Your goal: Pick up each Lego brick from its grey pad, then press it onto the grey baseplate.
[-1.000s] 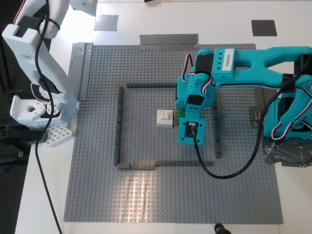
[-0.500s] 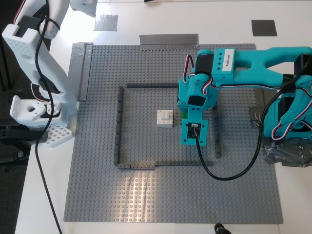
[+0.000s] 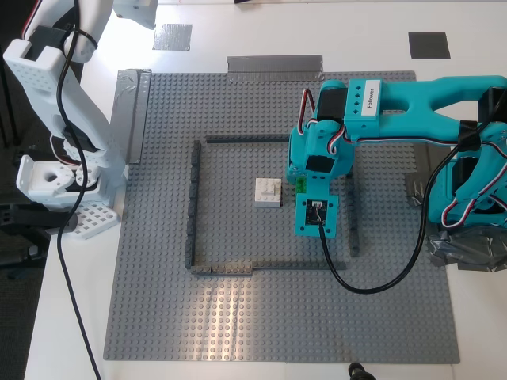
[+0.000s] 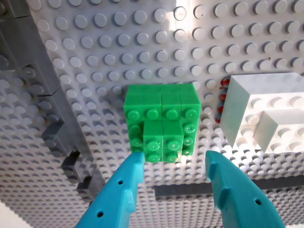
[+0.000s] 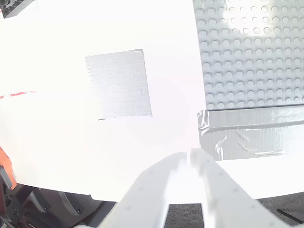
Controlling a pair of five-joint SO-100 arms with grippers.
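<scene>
the green brick [image 4: 162, 125] sits on the grey baseplate [image 4: 118, 42], just beyond my first end effector [image 4: 173, 166], whose jaws are spread apart. the white brick [image 4: 266, 121] lies just beside it. my second end effector [image 5: 190, 159] is closed, empty, near the silvery pad [image 5: 118, 84].

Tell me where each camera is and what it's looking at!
Exterior view: high above, looking down on the grey baseplate, both arms showing.
First wrist view: on my first gripper, facing the green brick, teal fingertips showing.
Second wrist view: on my second gripper, facing a silvery grey pad, white fingertips showing.
Shared: exterior and first wrist views both show the white brick.
</scene>
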